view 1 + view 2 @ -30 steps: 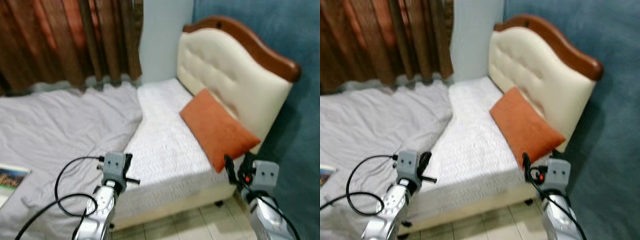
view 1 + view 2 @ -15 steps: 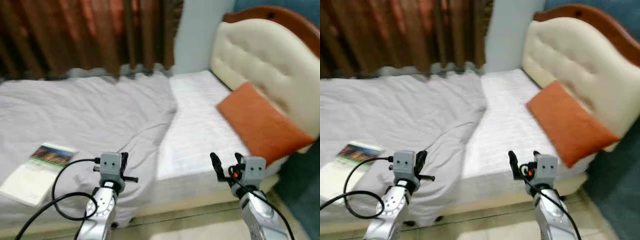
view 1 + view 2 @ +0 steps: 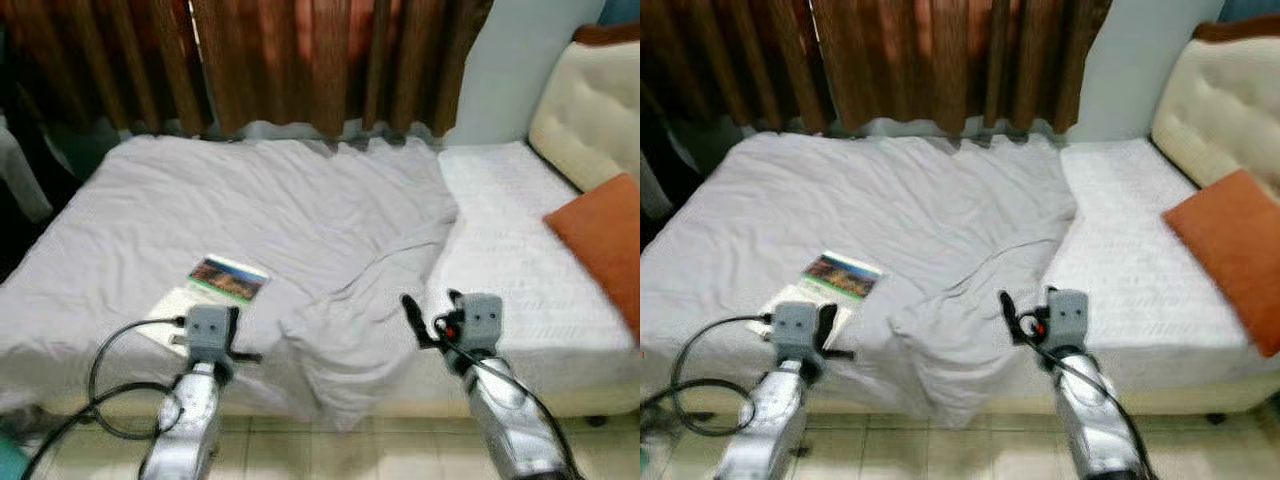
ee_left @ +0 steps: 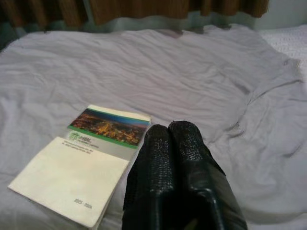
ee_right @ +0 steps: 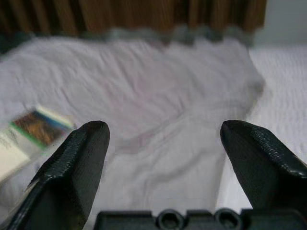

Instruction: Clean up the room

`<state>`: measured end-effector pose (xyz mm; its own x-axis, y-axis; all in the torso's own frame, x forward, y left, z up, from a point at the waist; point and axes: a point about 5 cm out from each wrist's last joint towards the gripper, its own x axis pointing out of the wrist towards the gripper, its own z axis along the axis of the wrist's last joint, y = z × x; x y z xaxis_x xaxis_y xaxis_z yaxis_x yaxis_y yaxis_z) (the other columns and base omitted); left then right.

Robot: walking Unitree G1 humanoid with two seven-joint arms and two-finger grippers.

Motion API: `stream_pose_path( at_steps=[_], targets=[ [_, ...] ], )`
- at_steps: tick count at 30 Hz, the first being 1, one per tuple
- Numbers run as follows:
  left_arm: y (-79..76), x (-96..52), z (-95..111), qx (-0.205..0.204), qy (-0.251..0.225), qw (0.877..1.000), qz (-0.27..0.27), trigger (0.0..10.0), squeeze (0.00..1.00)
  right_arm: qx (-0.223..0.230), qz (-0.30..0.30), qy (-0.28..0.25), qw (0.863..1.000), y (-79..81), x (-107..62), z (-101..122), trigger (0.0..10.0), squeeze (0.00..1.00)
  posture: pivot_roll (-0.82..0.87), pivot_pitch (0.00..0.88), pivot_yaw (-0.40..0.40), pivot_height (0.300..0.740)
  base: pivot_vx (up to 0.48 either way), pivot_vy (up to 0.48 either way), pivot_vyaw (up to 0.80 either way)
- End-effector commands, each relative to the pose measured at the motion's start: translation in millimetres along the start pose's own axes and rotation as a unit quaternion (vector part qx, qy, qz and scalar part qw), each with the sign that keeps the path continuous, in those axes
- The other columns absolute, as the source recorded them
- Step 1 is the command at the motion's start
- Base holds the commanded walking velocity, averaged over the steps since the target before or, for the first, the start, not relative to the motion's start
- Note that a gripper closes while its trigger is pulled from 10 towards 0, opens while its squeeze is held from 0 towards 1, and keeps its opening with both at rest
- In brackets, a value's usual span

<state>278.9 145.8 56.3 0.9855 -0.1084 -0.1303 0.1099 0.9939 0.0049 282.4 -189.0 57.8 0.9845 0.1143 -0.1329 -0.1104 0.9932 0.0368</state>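
With my left gripper (image 4: 169,139) clenched and my right gripper (image 5: 163,143) released, I should reach first for the booklet (image 3: 205,295) on the near left of the bed (image 3: 330,200)

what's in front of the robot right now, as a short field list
bed: mattress bare at the head end
sheet: grey, rumpled sheet over the rest, one corner hanging over the near edge
book: book lying flat on the sheet, near the front edge, ahead of the left arm
pillow: orange pillow at the headboard
curtain: brown curtain behind the bed
left pincer: left pincer shut, empty, aimed at the book
right pincer: right pincer open, empty, facing the sheet
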Motion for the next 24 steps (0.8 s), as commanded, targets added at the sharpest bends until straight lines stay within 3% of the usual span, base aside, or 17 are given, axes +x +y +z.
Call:
stream_pose_path(
  at_steps=[1,7,8,9,10,13,14,17,21,22,23,24],
  targets=[
    [2.5,3.8,1.2,0.007,0.005,1.0,-0.004,10.0,0.0,-0.002,0.001,-0.011,1.0,0.3,3.8,5.7,10.0,0.0,0.05,0.004,-0.027,0.74,0.0,0.446,0.0],
    [0.4,5.4,0.9,0.026,0.004,1.0,-0.01,10.0,0.0,-0.002,0.001,-0.013,1.0,0.3,4.8,5.7,10.0,0.0,0.05,0.0,-0.025,0.74,0.0,0.421,0.0],
    [-0.3,5.7,-0.2,0.035,0.007,0.999,-0.009,10.0,0.2,-0.002,0.001,-0.014,1.0,0.3,4.9,5.6,10.0,0.0,0.05,0.0,-0.025,0.74,0.0,0.0,0.0],
    [-0.9,5.5,0.2,0.035,0.003,0.999,-0.01,10.0,0.2,-0.003,0.001,-0.015,1.0,0.3,4.8,5.4,10.0,0.0,0.05,0.0,-0.024,0.74,0.0,0.0,0.0],
    [-1.1,5.2,1.5,0.035,-0.004,0.999,-0.011,10.0,1.0,-0.004,0.0,-0.016,1.0,0.2,4.7,5.2,10.0,0.0,0.05,0.0,-0.024,0.74,0.0,0.0,0.0],
    [-2.3,6.2,0.9,0.034,0.001,0.999,-0.016,10.0,1.0,-0.003,-0.001,-0.02,1.0,0.9,4.5,5.4,10.0,0.0,0.05,0.0,-0.023,0.74,0.0,0.0,0.0],
    [-2.4,6.4,0.8,0.035,0.002,0.999,-0.016,10.0,1.0,0.006,-0.006,-0.025,1.0,0.4,4.3,6.0,10.0,1.0,0.05,0.0,-0.024,0.74,0.0,0.0,0.0],
    [-2.2,6.4,1.5,0.038,-0.002,0.999,-0.017,10.0,1.0,0.023,0.005,-0.034,0.999,2.0,3.7,7.4,10.0,1.0,0.05,0.0,-0.025,0.74,0.0,0.0,0.0],
    [-1.0,7.3,1.6,0.038,-0.001,0.999,-0.014,10.0,1.0,0.007,0.005,-0.028,1.0,3.3,4.1,6.2,10.0,1.0,0.05,0.0,-0.026,0.74,0.0,0.0,0.0],
    [-0.8,7.8,1.0,0.025,0.003,1.0,-0.019,10.0,1.0,-0.001,0.002,-0.026,1.0,3.2,5.5,6.3,10.0,0.0,0.05,0.0,-0.027,0.74,0.0,0.0,0.0],
    [-1.1,7.7,1.8,0.016,0.0,1.0,-0.024,10.0,0.05,-0.003,0.002,-0.026,1.0,3.4,6.0,6.2,10.0,0.0,0.05,0.0,-0.027,0.74,0.0,0.0,0.0],
    [-1.0,7.5,2.6,0.013,-0.003,1.0,-0.026,10.0,0.0,-0.003,0.003,-0.026,1.0,3.7,6.3,6.3,10.0,0.0,0.05,0.002,-0.027,0.74,0.0,0.0,0.0]
  ],
)
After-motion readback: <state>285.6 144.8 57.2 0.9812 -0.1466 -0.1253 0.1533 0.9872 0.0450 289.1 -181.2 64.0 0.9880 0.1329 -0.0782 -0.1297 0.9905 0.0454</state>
